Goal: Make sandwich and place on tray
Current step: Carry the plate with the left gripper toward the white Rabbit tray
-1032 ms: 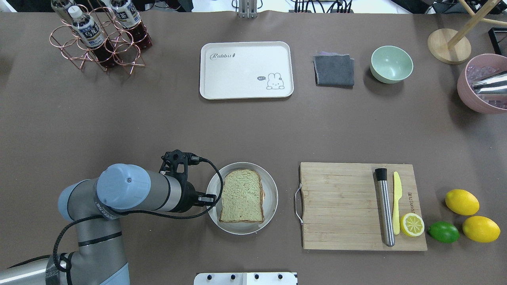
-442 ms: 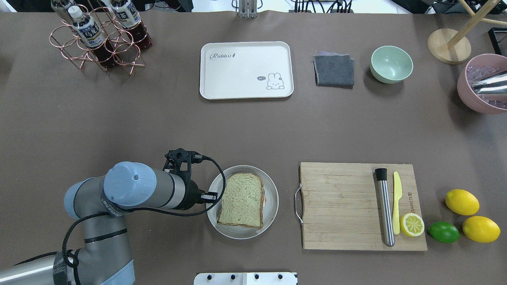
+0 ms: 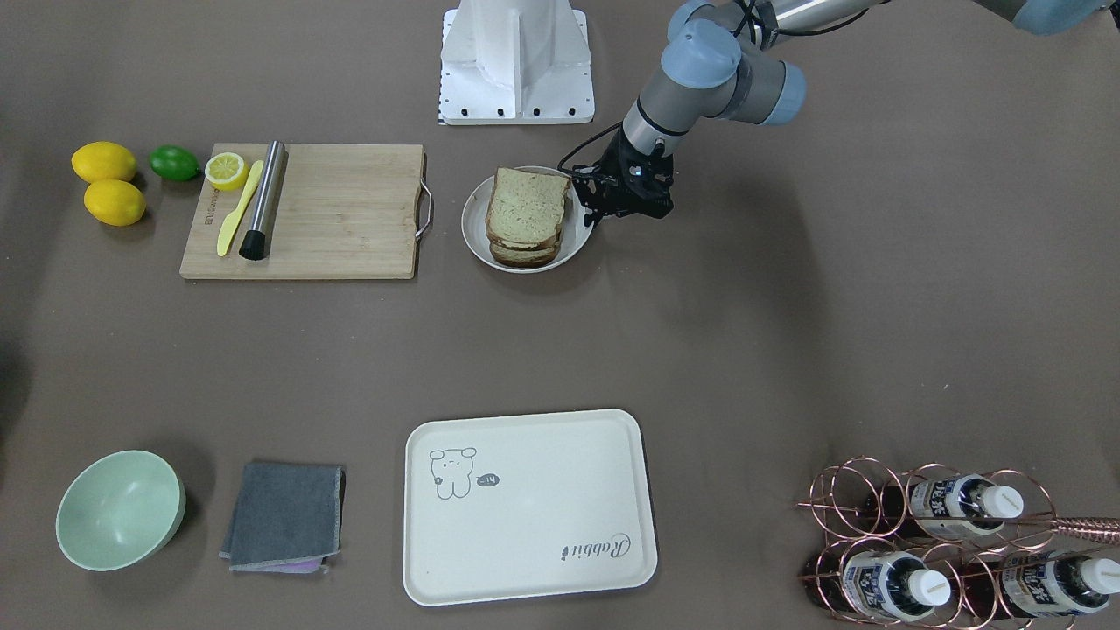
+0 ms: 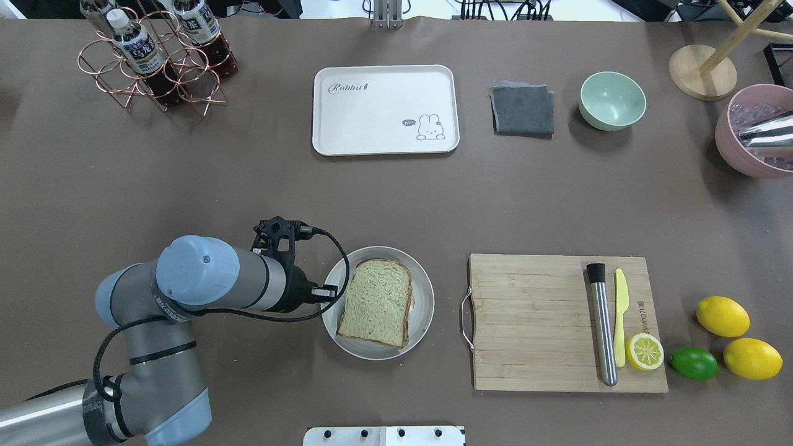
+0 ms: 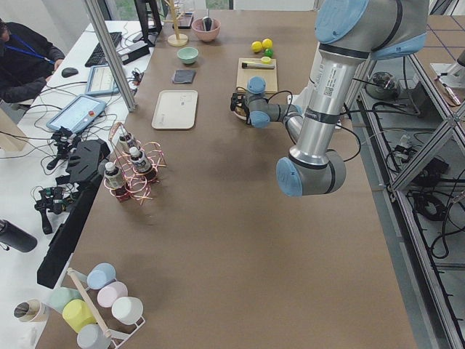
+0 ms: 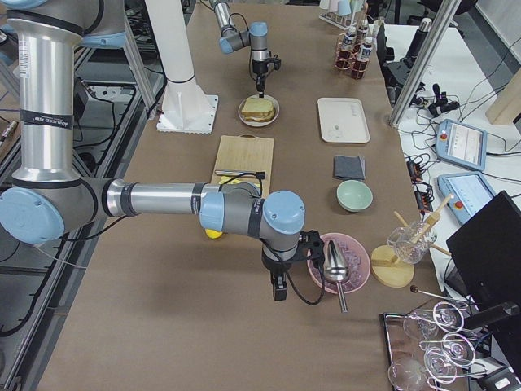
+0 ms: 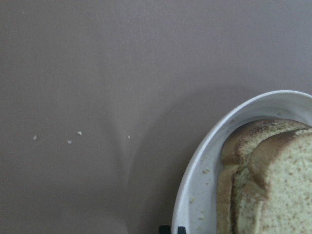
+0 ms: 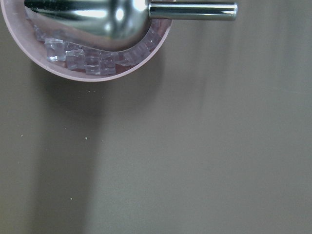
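The left arm reached low over the surface (image 4: 248, 186), forearm level and wrist bent down, so the left hand (image 3: 591, 210) met the left rim of the plate (image 4: 423, 310). It was clenched there. The sandwich (image 4: 376, 302) sat stacked on the plate, well apart from the tray (image 4: 384, 111). The right hand (image 6: 279, 287) hung beside a pink bowl (image 6: 338, 281); its grip could not be told.

Legend: A broad stretch of open tabletop (image 4: 384, 198) separated the tray (image 4: 372, 118) from the plate (image 4: 426, 297) on the robot's side of it. A folded grey cloth (image 4: 522, 110) lay near one short edge of the tray, and a copper bottle rack (image 4: 155, 68) stood well apart from the other. The cutting board (image 4: 533, 322) lay diagonally from the tray, toward the robot's right. The left gripper (image 3: 597, 210) crowded the plate's rim, apparently touching it.
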Controlling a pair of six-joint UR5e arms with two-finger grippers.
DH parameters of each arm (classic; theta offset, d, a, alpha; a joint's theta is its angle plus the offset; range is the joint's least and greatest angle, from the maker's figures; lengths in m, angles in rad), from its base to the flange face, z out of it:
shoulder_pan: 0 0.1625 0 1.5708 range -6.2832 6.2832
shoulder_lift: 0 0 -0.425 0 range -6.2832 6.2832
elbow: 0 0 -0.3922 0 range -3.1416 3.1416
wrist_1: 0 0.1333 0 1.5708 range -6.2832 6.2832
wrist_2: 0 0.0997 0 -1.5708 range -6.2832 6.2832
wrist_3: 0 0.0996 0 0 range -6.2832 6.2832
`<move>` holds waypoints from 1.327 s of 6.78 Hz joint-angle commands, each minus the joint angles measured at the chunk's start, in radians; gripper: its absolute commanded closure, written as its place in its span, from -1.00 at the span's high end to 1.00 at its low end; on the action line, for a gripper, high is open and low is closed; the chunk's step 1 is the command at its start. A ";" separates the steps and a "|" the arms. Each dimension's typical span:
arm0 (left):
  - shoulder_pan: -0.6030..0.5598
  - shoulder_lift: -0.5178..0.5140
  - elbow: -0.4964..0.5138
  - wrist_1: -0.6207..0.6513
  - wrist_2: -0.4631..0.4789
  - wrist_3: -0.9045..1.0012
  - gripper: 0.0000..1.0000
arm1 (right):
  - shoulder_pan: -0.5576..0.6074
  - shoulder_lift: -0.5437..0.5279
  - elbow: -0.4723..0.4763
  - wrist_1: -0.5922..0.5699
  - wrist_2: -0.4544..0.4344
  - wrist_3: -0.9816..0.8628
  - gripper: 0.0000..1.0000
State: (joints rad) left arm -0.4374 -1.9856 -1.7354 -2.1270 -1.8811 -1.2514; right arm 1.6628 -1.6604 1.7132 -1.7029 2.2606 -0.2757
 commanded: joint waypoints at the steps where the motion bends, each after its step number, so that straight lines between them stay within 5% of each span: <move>1: -0.104 -0.042 0.055 0.004 -0.113 0.050 -1.00 | 0.000 -0.001 -0.004 0.003 0.000 -0.002 1.00; 5: -0.409 -0.356 0.529 -0.001 -0.346 0.288 -1.00 | 0.000 -0.002 -0.004 0.003 0.004 -0.002 1.00; 9: -0.458 -0.629 0.932 -0.037 -0.311 0.314 -1.00 | 0.000 -0.002 -0.003 0.003 0.007 -0.006 1.00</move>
State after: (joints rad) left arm -0.8944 -2.5478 -0.9136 -2.1399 -2.2173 -0.9389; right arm 1.6628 -1.6629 1.7098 -1.6996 2.2667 -0.2800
